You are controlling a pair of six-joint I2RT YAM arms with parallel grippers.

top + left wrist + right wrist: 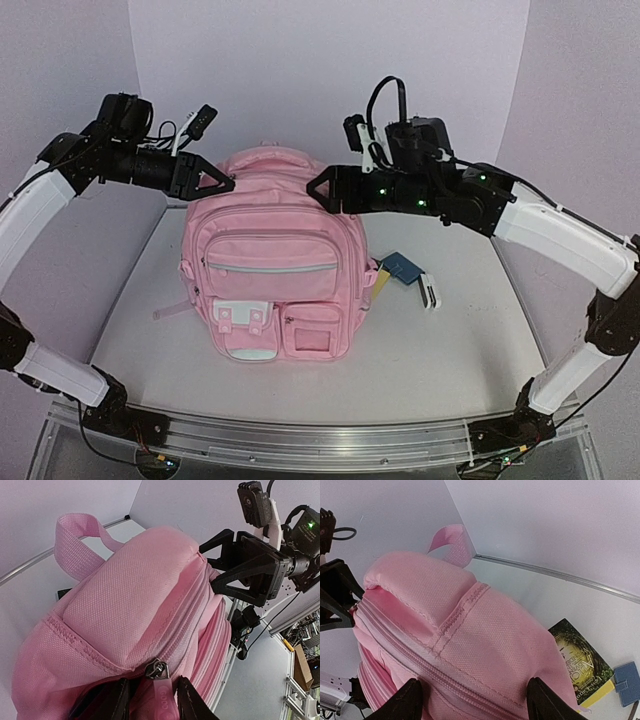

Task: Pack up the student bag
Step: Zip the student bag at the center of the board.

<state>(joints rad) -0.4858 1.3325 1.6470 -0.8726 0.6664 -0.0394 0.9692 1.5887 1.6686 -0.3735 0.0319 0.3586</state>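
1. the student bag [270,270] sits in the middle of the white tabletop [450,350]. its zipped front pockets and white buckle patch face the arm bases.
2. the bag's top, with its pink handle [75,545], is on the far side from the bases.
3. the left tool [225,183] is at the bag's upper left corner, pointing in toward the bag's top.
4. in the left wrist view, the left tool [154,680] has its two dark fingers [120,700] a little apart. they stand on either side of a pink zipper pull [162,697] that hangs from a metal slider on the bag's top seam.
5. the right-hand finger lies just beside the pull. i cannot tell whether the pads actually pinch it.
6. the right tool [318,187] is at the bag's upper right corner, pointing in toward the bag's top and facing the left tool across it.
7. in the right wrist view, the right tool [475,682] is spread wide, with one finger on each side of the bag's padded top. a closed zip line runs across the bag between the fingers, and nothing is held.
8. a dark green book [580,665] with a yellow edge lies flat on the tabletop just right of the bag.
9. a small blue item [626,682] rests at the book's outer corner, away from the bag.
10. a small white object [430,292] lies just beyond that blue item, farther right of the bag.
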